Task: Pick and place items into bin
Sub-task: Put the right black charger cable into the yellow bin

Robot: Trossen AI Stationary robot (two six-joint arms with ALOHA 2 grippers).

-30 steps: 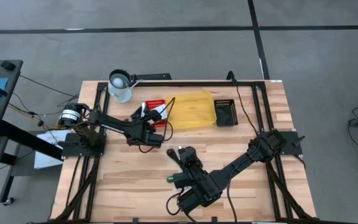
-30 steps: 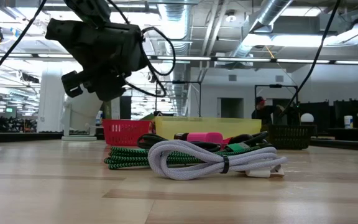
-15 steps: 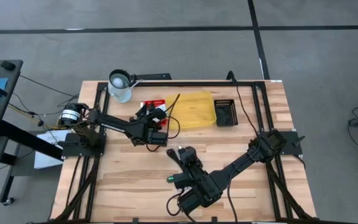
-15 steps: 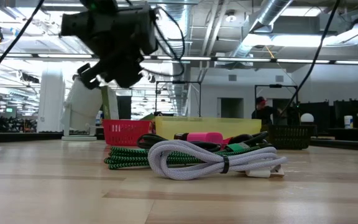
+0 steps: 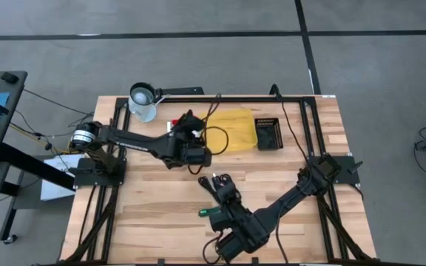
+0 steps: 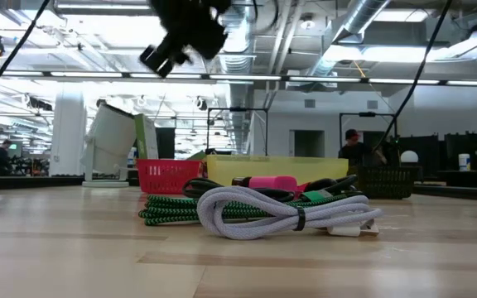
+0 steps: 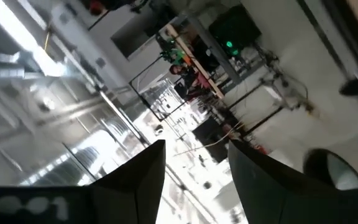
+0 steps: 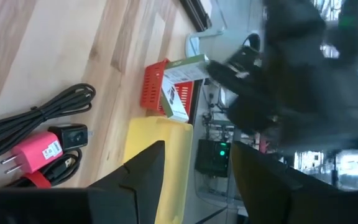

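The items lie in a pile [image 5: 221,189] on the table's near middle: a white braided cord [image 6: 288,217], a green-black cord [image 6: 172,212], black cords [image 8: 39,115] and a pink plug [image 8: 33,152]. A green piece [image 5: 205,212] lies beside them. My right gripper [image 8: 197,146] is open and empty, high over the pile. My left gripper [image 5: 196,153] is raised high [image 6: 185,33] beside the yellow bin [image 5: 231,129]. Its fingers point about level toward the far side, open [image 7: 196,146], with nothing between them.
A red basket [image 5: 184,124] holding a white box with green print [image 8: 179,87] stands left of the yellow bin. A black basket [image 5: 268,134] stands to the bin's right, and a clear jug [image 5: 143,102] sits at the far left. Bare wood lies on the near left.
My left gripper has risen and swung toward the table's right and far side, up to the yellow bin, tipping its fingers up to about level. My right arm has drawn back slightly toward the near edge. The pile has stayed where it was.
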